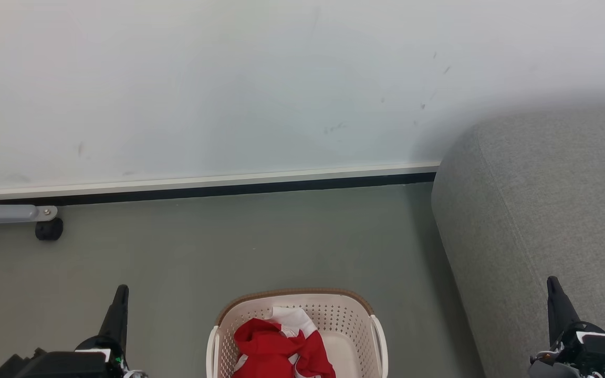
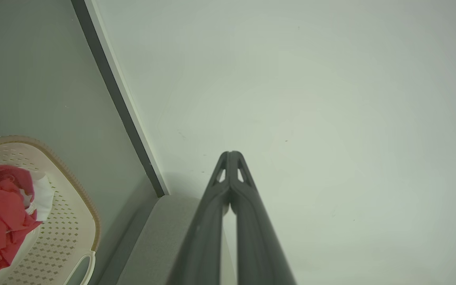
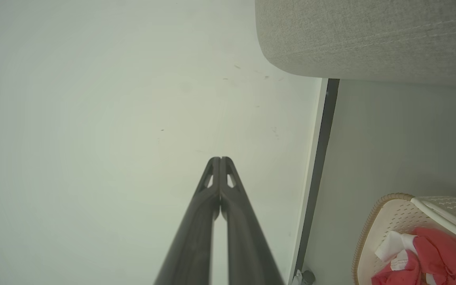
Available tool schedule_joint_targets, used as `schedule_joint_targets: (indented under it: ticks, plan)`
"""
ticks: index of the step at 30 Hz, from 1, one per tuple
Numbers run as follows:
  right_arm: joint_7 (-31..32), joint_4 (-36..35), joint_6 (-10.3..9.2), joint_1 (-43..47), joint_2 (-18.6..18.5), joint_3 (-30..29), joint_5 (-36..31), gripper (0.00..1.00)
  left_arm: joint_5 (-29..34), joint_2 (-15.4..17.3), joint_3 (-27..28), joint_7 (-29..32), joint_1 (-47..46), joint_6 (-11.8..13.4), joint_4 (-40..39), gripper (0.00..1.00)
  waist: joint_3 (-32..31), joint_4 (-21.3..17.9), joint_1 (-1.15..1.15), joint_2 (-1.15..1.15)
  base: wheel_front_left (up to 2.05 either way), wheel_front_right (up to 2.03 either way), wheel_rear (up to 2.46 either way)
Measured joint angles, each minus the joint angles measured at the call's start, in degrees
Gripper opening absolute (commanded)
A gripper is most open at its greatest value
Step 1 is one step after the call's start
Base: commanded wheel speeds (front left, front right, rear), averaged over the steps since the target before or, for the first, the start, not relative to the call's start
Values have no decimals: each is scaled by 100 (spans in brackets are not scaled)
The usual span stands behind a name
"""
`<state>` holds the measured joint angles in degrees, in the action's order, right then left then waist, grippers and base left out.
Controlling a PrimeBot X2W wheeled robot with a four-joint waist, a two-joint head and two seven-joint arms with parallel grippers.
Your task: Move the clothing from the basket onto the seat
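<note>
The red clothing (image 1: 273,346) lies bunched in the basket (image 1: 297,292) on the near floor, left of the seat (image 1: 544,210), with the left gripper (image 1: 122,290) and right gripper (image 1: 552,283) pressed together, empty.

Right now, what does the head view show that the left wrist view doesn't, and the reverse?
Head view, not the left wrist: the right gripper and a grey leg with a black wheel. Left wrist, not the head: the left gripper with fingertips pressed together, close up. Both: the basket with red clothing in it, the couch, the wall, the floor.
</note>
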<state>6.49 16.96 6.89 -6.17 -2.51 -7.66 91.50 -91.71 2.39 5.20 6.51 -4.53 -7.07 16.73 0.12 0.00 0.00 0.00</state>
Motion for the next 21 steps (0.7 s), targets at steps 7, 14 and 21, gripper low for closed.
schedule_joint_targets:
  ticks: [7,14,21]
  plan:
    - [0,0,1,0,0,0,0,0,0,0,0,0,0,0,0,0,0,0,0,0,0,0,0]
    - [0,0,0,0,0,0,0,0,0,0,0,0,0,0,0,0,0,0,0,0,0,0,0]
    - [0,0,0,0,0,0,0,0,0,0,0,0,0,0,0,0,0,0,0,0,0,0,0]
